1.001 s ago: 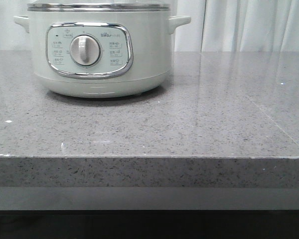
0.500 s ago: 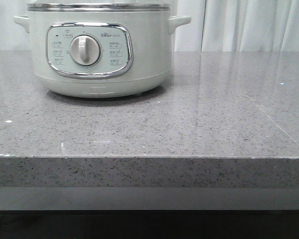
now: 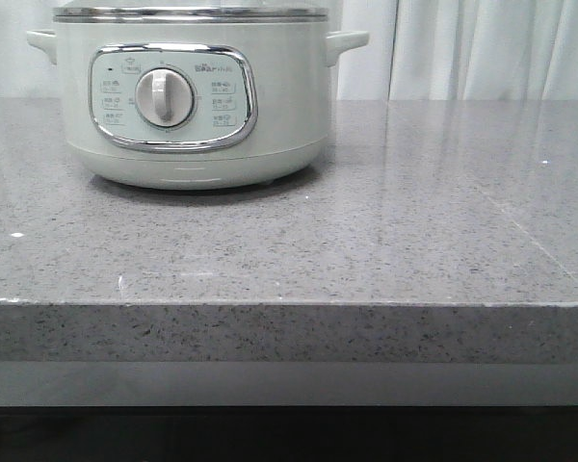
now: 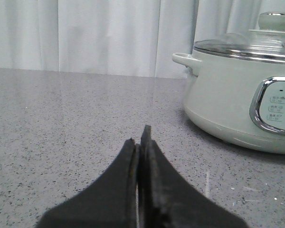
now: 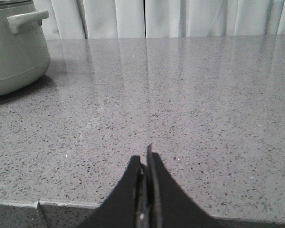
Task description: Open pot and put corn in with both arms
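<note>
The pale grey-green pot (image 3: 188,96) stands at the back left of the grey stone counter, its dial panel facing me. In the left wrist view the pot (image 4: 237,95) carries a glass lid (image 4: 249,45) with a knob (image 4: 274,20) on top. My left gripper (image 4: 139,137) is shut and empty, low over the counter, apart from the pot. My right gripper (image 5: 145,159) is shut and empty near the counter's front edge, with the pot (image 5: 14,47) far off to one side. The corn is out of view. Neither gripper shows in the front view.
The speckled grey counter (image 3: 366,231) ends in a front edge (image 3: 289,304) close to the camera. White curtains (image 3: 482,48) hang behind it.
</note>
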Controlling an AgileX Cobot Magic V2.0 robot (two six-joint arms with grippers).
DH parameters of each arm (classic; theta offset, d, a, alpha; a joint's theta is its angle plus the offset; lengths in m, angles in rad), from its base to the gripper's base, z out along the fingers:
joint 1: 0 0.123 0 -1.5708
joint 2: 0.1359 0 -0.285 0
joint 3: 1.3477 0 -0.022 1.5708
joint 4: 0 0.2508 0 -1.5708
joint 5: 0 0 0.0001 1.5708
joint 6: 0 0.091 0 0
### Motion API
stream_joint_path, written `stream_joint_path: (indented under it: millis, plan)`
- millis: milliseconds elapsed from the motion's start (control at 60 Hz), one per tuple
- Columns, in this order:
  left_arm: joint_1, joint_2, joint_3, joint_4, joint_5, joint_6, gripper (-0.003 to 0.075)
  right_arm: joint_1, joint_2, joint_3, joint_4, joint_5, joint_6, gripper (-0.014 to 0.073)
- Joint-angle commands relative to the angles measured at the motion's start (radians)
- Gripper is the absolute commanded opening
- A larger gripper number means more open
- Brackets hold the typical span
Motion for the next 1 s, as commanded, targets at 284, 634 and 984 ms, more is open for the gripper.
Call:
stream_joint_path:
  millis: [284, 634, 984]
  plan:
    - [-0.003, -0.018, 0.004, -0.007, -0.083, -0.001, -0.002, -0.005, -0.024, 0.0, -0.044, -0.164, 0.017, -0.0067]
    - [-0.003, -0.018, 0.004, -0.007, -0.083, -0.001, -0.002, -0.086, -0.024, 0.0, -0.127, -0.21, 0.116, -0.0067]
    - [-0.003, -0.018, 0.004, -0.007, -0.083, -0.001, -0.002, -0.11, -0.024, 0.0, -0.127, -0.21, 0.116, -0.0067]
